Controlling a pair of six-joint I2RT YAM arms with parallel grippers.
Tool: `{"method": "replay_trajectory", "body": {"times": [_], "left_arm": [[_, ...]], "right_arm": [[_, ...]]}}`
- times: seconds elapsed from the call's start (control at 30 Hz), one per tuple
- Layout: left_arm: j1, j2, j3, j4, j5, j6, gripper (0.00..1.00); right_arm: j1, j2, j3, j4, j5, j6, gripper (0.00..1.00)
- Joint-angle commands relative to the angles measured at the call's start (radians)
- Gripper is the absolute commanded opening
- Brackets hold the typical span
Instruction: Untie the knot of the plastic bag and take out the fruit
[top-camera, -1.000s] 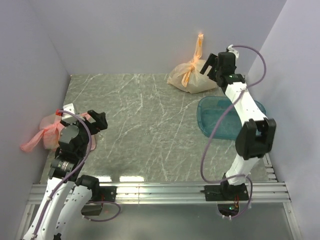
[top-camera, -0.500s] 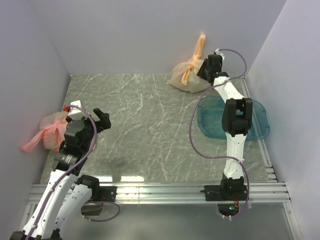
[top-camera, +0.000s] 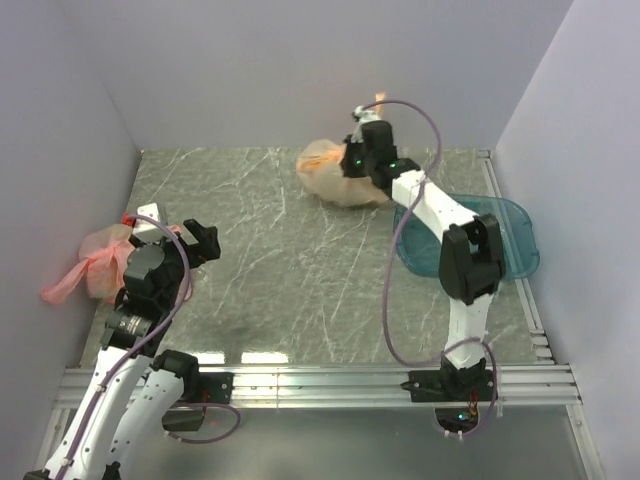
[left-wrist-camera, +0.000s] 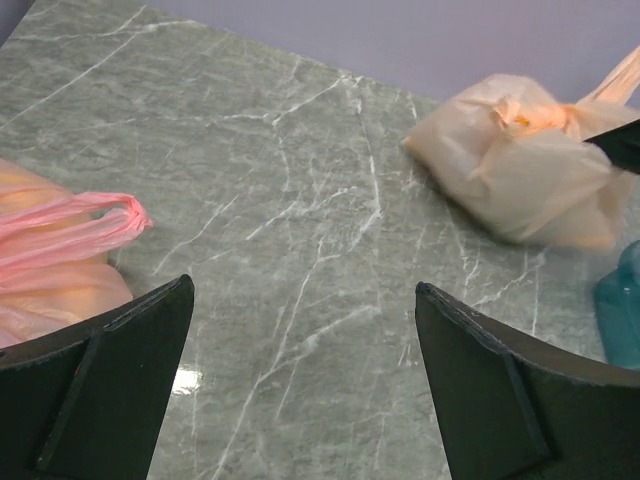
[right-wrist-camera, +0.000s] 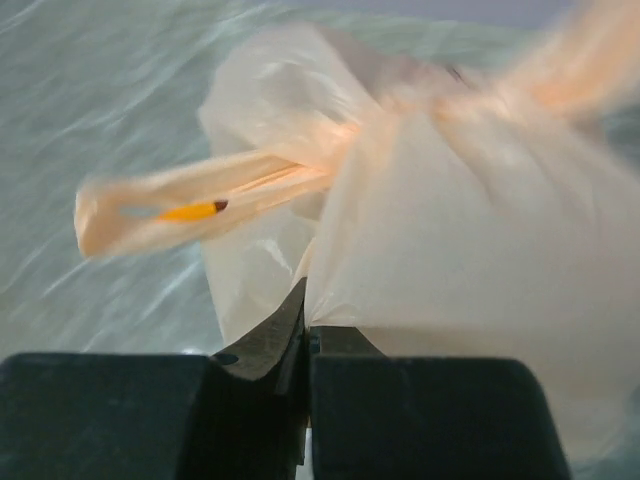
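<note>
The pale beige plastic bag (top-camera: 328, 176) lies at the back of the table, still tied. Its knot (left-wrist-camera: 530, 113) is an orange-tinted bunch on top, and one handle loop (right-wrist-camera: 190, 208) sticks out to the side. My right gripper (top-camera: 354, 163) is at the bag's right side, shut on a fold of the plastic bag (right-wrist-camera: 470, 230); the jaws pinch thin film at their tips (right-wrist-camera: 308, 322). The fruit is hidden inside the bag. My left gripper (left-wrist-camera: 305, 300) hovers open over bare table at the near left, far from the bag (left-wrist-camera: 520, 175).
A pink plastic bag (top-camera: 100, 262) sits at the left edge beside my left arm, and shows in the left wrist view as the pink bag (left-wrist-camera: 50, 250). A teal tray (top-camera: 512, 238) lies at the right, under my right arm. Walls close in the back and both sides.
My right gripper has shut on the beige bag and swung left, dragging the bag leftward along the back wall. The left arm has barely shifted and its gripper stays open.
</note>
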Motion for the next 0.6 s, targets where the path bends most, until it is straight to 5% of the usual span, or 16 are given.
{"method": "replay_trajectory", "body": {"times": [0.0, 0.33, 0.43, 0.57], "left_arm": [[-0.003, -0.027, 0.005, 0.046, 0.036, 0.002, 0.98], [-0.006, 0.013, 0.005, 0.033, 0.150, -0.053, 0.98], [-0.007, 0.039, -0.006, 0.042, 0.219, -0.102, 0.98], [-0.007, 0.093, -0.012, 0.045, 0.300, -0.160, 0.98]], "right_arm": [[0.123, -0.215, -0.135, 0.089, -0.031, -0.041, 0.00], [0.352, -0.475, -0.637, 0.181, -0.008, 0.054, 0.00], [0.390, -0.524, -0.730, 0.181, 0.005, 0.089, 0.18], [0.450, -0.593, -0.718, 0.030, 0.044, 0.039, 0.64]]}}
